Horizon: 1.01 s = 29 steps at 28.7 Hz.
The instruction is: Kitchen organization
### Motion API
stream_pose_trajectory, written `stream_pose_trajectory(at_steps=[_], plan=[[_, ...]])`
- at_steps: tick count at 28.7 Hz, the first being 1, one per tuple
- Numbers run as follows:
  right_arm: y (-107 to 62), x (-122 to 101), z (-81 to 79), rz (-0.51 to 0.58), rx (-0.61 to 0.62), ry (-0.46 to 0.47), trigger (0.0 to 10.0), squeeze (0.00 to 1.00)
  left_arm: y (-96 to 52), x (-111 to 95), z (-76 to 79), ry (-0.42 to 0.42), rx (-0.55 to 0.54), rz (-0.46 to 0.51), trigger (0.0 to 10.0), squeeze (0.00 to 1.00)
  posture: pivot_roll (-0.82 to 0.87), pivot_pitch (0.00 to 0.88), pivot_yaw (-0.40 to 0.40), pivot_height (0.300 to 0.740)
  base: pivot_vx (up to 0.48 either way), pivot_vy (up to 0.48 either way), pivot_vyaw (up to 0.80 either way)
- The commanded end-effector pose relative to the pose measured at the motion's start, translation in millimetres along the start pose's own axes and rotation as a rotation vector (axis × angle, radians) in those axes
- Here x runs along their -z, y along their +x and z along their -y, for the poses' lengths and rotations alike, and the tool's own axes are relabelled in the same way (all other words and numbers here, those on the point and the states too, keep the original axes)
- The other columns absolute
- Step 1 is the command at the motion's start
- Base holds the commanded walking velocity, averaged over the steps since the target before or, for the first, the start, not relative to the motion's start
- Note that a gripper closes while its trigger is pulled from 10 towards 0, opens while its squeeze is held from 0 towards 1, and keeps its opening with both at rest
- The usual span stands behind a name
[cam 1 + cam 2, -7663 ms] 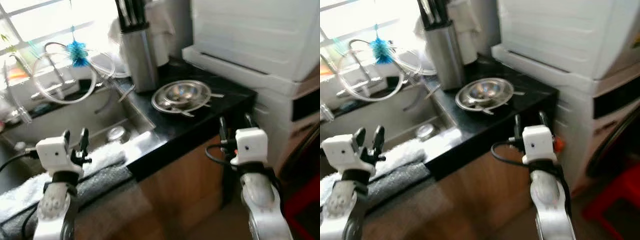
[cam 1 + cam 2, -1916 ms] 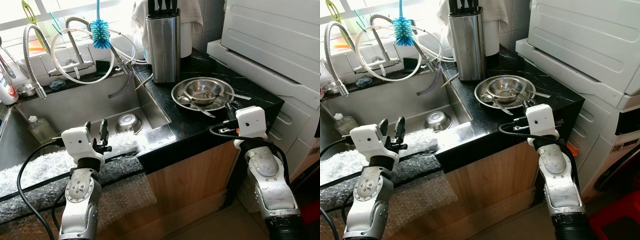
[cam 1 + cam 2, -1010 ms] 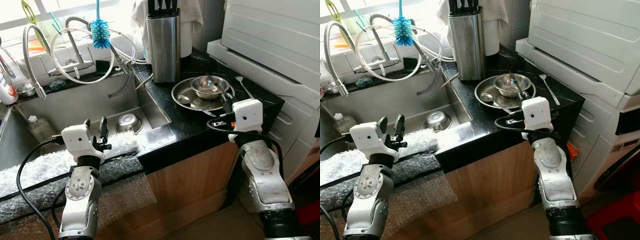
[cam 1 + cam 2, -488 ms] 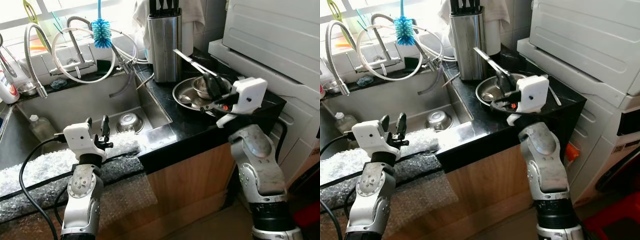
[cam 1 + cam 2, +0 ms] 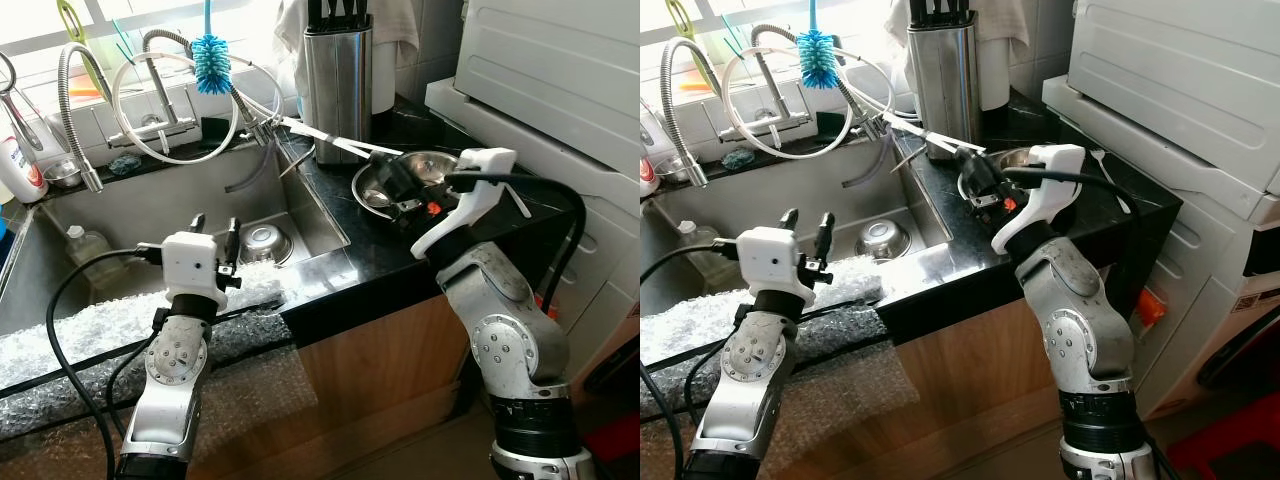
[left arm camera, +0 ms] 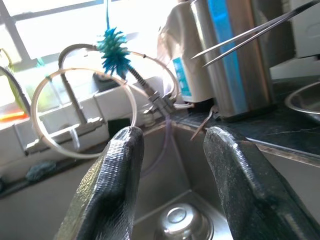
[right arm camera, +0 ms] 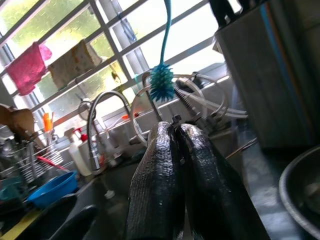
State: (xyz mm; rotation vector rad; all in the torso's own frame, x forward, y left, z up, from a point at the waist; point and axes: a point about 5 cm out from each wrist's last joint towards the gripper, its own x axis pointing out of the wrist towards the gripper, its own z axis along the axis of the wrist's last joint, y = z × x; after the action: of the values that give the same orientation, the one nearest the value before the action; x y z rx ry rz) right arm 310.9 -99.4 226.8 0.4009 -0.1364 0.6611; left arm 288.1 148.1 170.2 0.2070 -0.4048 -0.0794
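A: What has the right pincer (image 5: 398, 186) got?

B: Its two black fingers are pressed together on a pair of long metal chopsticks (image 5: 330, 143). The chopsticks stick out from the fingertips, up and away toward the sink (image 5: 140, 215), and their thin tips end close to the coiled hose of the faucet (image 5: 165, 95).

A: And where is that pincer?

B: Raised above the black tabletop (image 5: 395, 245), directly over the near rim of the steel plate (image 5: 372, 193) with a bowl (image 5: 1018, 160) in it. The knife block (image 5: 339, 85) stands beyond the pincer, near the wall. A fork (image 5: 1108, 178) lies on the tabletop on the far side of the pincer's wrist, toward the white appliance (image 5: 560, 90).

A: The left pincer (image 5: 214, 226)?

B: Fingers spread apart, nothing between them. It hovers over the front edge of the sink, above the bubble wrap (image 5: 100, 335) lying there. Ahead of it and lower down, a small steel bowl (image 5: 263, 241) sits in the basin; a blue bottle brush (image 5: 211, 53) hangs above the faucet.
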Motion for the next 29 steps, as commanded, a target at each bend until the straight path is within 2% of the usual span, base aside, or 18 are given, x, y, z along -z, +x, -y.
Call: stream_pose_trajectory(at_steps=[1,2,3,4,5,10,16,17,18,23,24,25,26,29], plan=[[3.7,-4.1,-6.9,0.008,-0.030,0.012,10.0,0.00,3.4,-4.1,-1.6,0.035,0.014,0.023,10.0,0.00,-0.13,0.000,0.093,0.740,0.000,0.000,0.00],[3.7,-4.1,-6.9,0.008,-0.030,0.012,10.0,0.00,3.4,-4.1,-1.6,0.035,0.014,0.023,10.0,0.00,-0.13,0.000,0.093,0.740,0.000,0.000,0.00],[3.4,1.3,-8.6,-0.012,-0.030,0.085,10.0,0.00,4.9,-6.6,1.6,0.074,0.040,0.041,10.0,0.00,-0.13,0.000,0.093,0.740,0.000,0.000,0.00],[3.4,1.3,-8.6,-0.012,-0.030,0.085,10.0,0.00,4.9,-6.6,1.6,0.074,0.040,0.041,10.0,0.00,-0.13,0.000,0.093,0.740,0.000,0.000,0.00],[2.4,7.4,-10.4,-0.034,-0.038,0.163,10.0,0.00,6.1,-8.8,6.1,0.104,0.069,0.057,10.0,0.00,-0.13,0.000,0.093,0.740,0.000,0.000,0.00],[-0.2,14.1,-13.1,-0.068,-0.065,0.278,10.0,0.00,7.7,-10.8,11.7,0.117,0.089,0.074,10.0,0.00,-0.13,0.000,0.091,0.740,0.000,0.000,0.00],[-2.3,21.0,-11.3,-0.086,-0.057,0.329,10.0,0.00,7.8,-12.8,18.1,0.128,0.127,0.089,10.0,0.00,-0.12,0.000,0.089,0.740,0.000,0.000,0.00],[-2.8,22.0,-10.9,-0.088,-0.055,0.343,10.0,0.00,7.8,-13.3,19.8,0.134,0.143,0.095,10.0,0.95,-0.13,0.000,0.090,0.740,0.000,0.000,0.00],[-3.5,22.1,-10.6,-0.092,-0.054,0.351,10.0,0.00,7.5,-13.6,21.3,0.136,0.154,0.097,10.0,1.00,-0.13,0.000,0.090,0.740,0.000,0.000,0.00],[-4.1,25.2,-7.8,-0.099,-0.039,0.385,10.0,0.00,7.7,-15.0,26.1,0.170,0.186,0.113,10.0,1.00,-0.13,0.000,0.091,0.740,0.000,0.000,0.00],[-4.6,28.1,-6.5,-0.108,-0.031,0.399,10.0,0.00,8.3,-15.9,27.5,0.191,0.189,0.120,10.0,0.51,-0.12,0.000,0.089,0.740,0.000,0.000,0.00],[-4.8,28.9,-6.2,-0.111,-0.029,0.403,10.0,0.00,8.5,-16.3,27.9,0.201,0.191,0.123,10.0,0.51,-0.12,0.000,0.089,0.740,0.000,0.000,0.00],[-4.9,29.6,-6.3,-0.112,-0.029,0.412,10.0,0.00,8.6,-16.7,28.2,0.214,0.195,0.126,10.0,0.00,-0.12,0.000,0.088,0.740,0.000,0.000,0.00],[-4.5,32.2,-9.2,-0.112,-0.039,0.491,10.0,0.00,9.1,-18.5,27.4,0.251,0.188,0.140,10.0,0.00,-0.12,0.000,0.087,0.740,0.000,0.000,0.00]])
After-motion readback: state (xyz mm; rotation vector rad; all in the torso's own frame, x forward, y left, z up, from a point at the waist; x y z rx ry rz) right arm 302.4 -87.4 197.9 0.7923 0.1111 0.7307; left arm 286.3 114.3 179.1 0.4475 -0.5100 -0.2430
